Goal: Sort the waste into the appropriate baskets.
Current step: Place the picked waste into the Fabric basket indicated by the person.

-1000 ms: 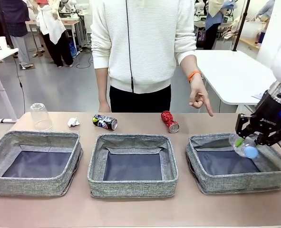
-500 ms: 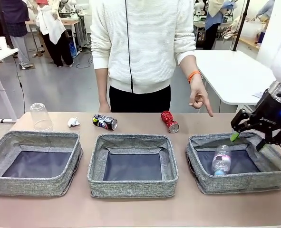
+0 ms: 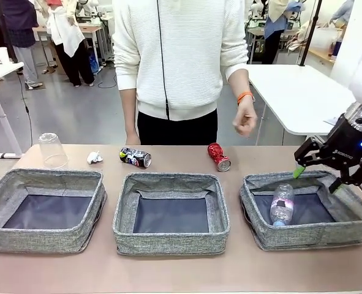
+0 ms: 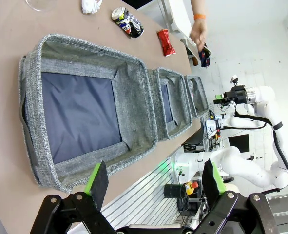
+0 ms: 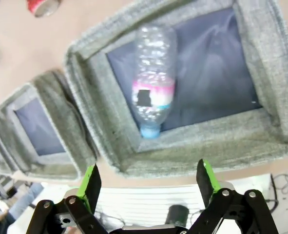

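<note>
Right gripper: fingers spread wide with nothing between them. It hovers just above the right-hand basket, probably placed so that anything let go lands inside.
Clear plastic bottle with pink label: directly beneath the right gripper and a little toward the middle of the table. It lies on its side on the basket's dark bottom with its blue cap toward the near wall. Free of the fingers, it looks sorted.
Right-hand basket, from the wrist: its soft grey rim frames the bottle on all sides, so the bottle should not roll out.
Left gripper: also spread wide and empty, held back on the robot's side. The left basket lies just ahead of its fingers, with nothing inside it.
Middle basket: well to the side of both grippers, between the other two, showing only its dark bottom.
Crushed red can: beyond the right gripper and off toward the table's middle, lying on the bare table behind the baskets, not yet sorted.
Black printed can: farther along the same far row, on its side.
Crumpled white paper ball: just beside the black can, nearer the left gripper's end.
Clear plastic cup: upside down at the far left, past the left basket.
Person's hand: loosely curled, raised above the table's far edge near the red can, touching nothing.
Likely next: one of the four items in the far row.
</note>
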Robot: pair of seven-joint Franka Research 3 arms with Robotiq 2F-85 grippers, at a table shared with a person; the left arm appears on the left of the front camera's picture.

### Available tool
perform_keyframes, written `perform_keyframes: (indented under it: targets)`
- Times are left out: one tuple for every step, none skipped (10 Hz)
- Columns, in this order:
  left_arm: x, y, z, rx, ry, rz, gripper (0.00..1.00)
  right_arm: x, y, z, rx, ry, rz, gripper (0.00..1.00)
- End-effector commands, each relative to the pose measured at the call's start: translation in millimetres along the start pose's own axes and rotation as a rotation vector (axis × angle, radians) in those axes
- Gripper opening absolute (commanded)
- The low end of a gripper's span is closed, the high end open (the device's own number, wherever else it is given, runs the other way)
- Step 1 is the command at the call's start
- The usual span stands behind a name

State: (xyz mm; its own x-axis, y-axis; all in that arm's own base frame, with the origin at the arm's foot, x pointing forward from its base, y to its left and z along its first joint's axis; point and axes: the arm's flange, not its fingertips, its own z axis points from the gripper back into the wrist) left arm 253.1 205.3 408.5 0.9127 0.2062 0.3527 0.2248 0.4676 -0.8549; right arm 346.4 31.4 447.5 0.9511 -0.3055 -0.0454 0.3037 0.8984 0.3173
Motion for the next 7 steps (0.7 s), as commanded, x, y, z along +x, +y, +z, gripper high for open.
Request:
perform_keyframes:
  targets:
    - [1, -1, 0, -0.016, -0.013, -0.017, 1.00, -7, 8, 15, 0.257, 0.066, 0.066, 1.00]
    - [1, -1, 0, -0.016, -0.013, -0.017, 1.00, -12, 17, 39, 0.456, 0.182, 0.155, 1.00]
    - [1, -1, 0, -0.016, -0.013, -0.017, 1.00, -16, 24, 60, 0.602, 0.282, 0.261, 1.00]
    - [1, -1, 0, -0.016, -0.013, -0.017, 1.00, -19, 29, 75, 0.734, 0.356, 0.310, 1.00]
    - [1, -1, 0, -0.016, -0.013, -0.017, 1.00, -21, 31, 80, 0.839, 0.433, 0.371, 1.00]
    - [1, -1, 0, -0.016, -0.013, -0.017, 1.00, -23, 30, 81, 0.923, 0.444, 0.406, 1.00]
    - [1, -1, 0, -0.016, -0.013, -0.017, 1.00, -23, 24, 81, 0.962, 0.429, 0.407, 1.00]
